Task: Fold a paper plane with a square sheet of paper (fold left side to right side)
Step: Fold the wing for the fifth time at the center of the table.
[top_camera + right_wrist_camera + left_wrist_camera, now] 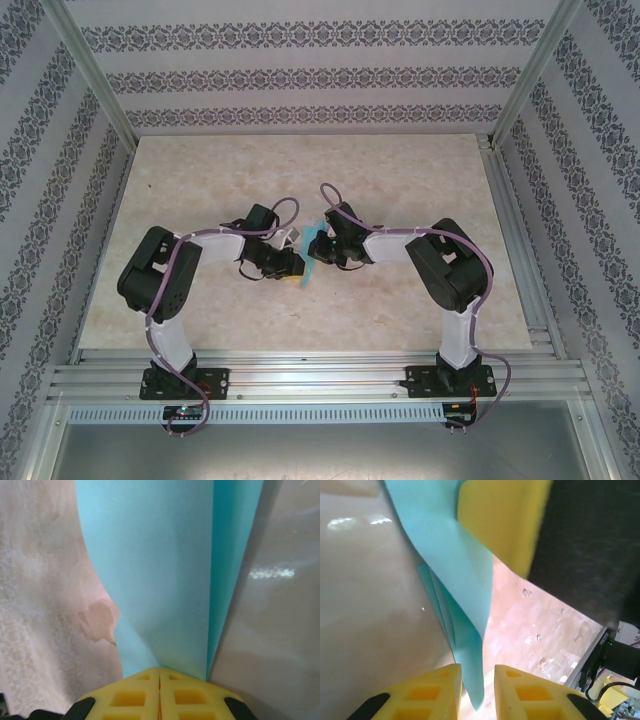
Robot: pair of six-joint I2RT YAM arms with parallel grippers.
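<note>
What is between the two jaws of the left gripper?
The narrow end of the light-blue paper runs through the gap; the jaws of the left gripper stand apart. The left wrist view shows this.

Left pincer [294, 268] and right pincer [313, 250] close together mid table [400, 330]; light-blue paper [318, 233] between them, partly hidden.

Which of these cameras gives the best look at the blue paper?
The right wrist view: the blue paper spreads wide there, its fold line clear, pinched in the right jaws. The left wrist view catches a slanting strip between the parted left jaws; the top view, just a sliver.
</note>
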